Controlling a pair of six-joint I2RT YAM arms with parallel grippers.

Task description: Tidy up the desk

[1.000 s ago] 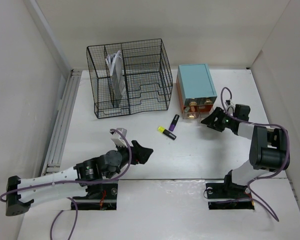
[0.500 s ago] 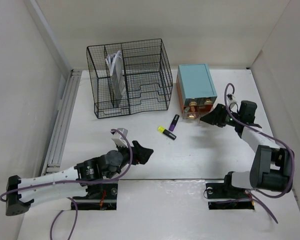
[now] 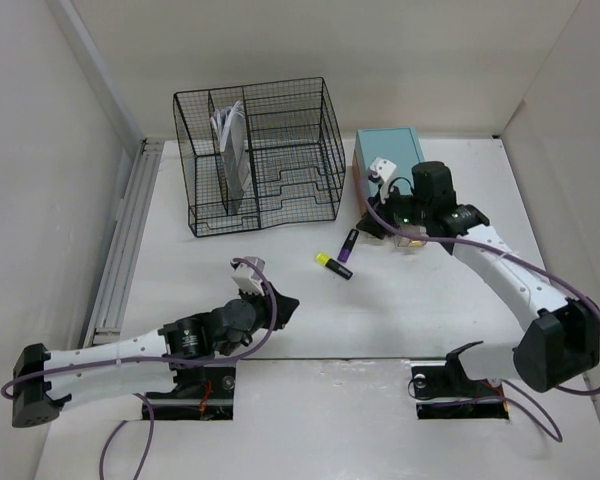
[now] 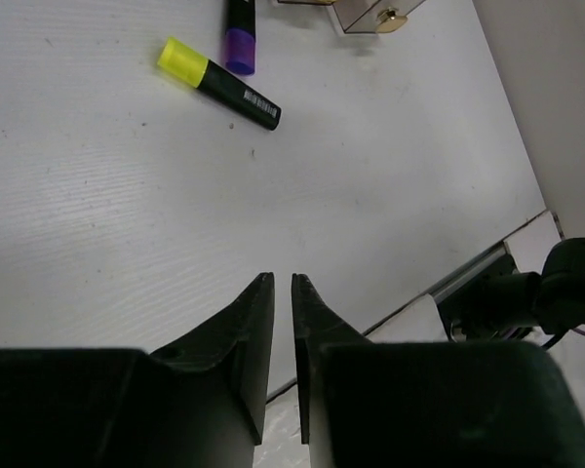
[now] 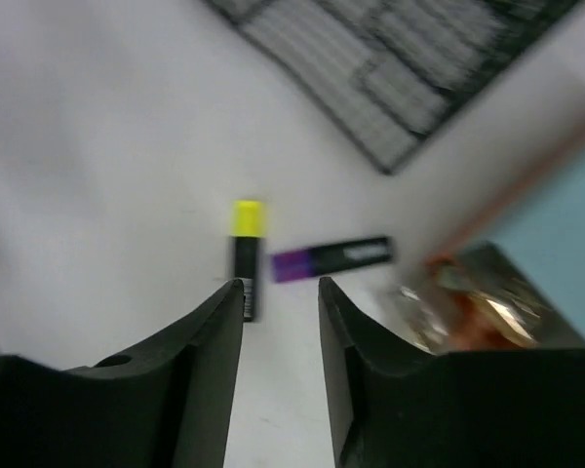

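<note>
On the white desk [image 3: 180, 270] lie two highlighters close together: a yellow-capped one [image 3: 333, 265] [image 4: 217, 83] [image 5: 246, 244] and a purple one [image 3: 348, 246] [image 4: 240, 39] [image 5: 331, 258]. My left gripper [image 3: 282, 308] [image 4: 282, 278] hovers low over bare desk, near and left of them, its jaws drawn together to a thin slit with nothing between. My right gripper [image 3: 373, 226] [image 5: 280, 283] hangs above the highlighters at the front of the teal drawer box [image 3: 390, 165], open and empty.
A black wire-mesh organizer [image 3: 260, 155] [image 5: 400, 58] holding papers stands at the back left. The drawer box's front shows small drawers with brass knobs [image 4: 391, 17]. White walls close in both sides; a rail [image 3: 125, 250] runs along the left wall.
My right arm swung left from beside the drawer box to its front, over the highlighters, and its jaws narrowed. My left gripper closed and shifted slightly.
</note>
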